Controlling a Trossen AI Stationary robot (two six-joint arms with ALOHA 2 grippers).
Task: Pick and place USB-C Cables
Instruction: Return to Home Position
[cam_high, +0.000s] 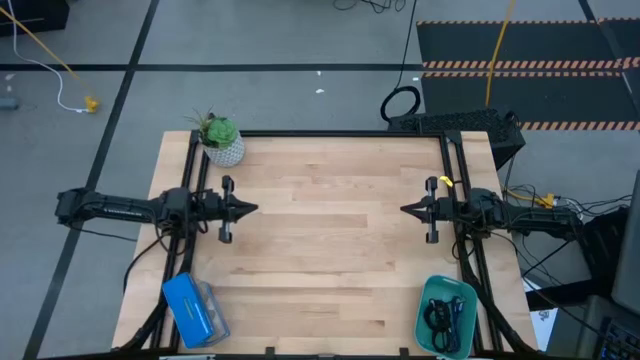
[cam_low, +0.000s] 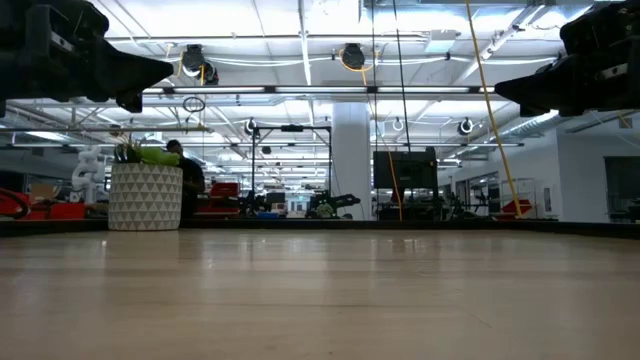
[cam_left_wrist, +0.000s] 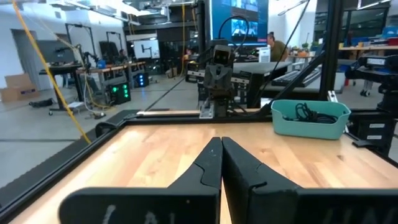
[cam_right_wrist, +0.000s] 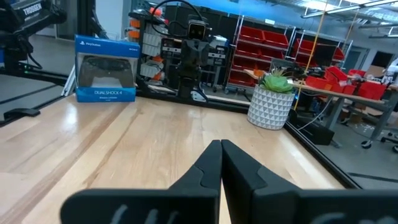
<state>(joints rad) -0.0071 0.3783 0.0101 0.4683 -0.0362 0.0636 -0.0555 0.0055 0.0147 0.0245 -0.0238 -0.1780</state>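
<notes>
Box (cam_high: 190, 308): left corner of table (cam_high: 330, 260), low in the high view.
Plant (cam_high: 222, 141): far left corner.
Left gripper (cam_high: 250, 208): fingers closed, empty, held above left edge.
Right gripper (cam_high: 405, 209): likewise closed and empty, facing it from right edge.
Tray (cam_high: 421, 318): right corner, beside right arm's frame.
Cables (cam_high: 441, 314): tangled inside tray.
Risk: slight; loops rising near the rim could spill if the tray is knocked.

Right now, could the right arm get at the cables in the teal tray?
Probably yes: the teal tray holding the cables lies open-topped near the right gripper, with nothing over it.
</notes>
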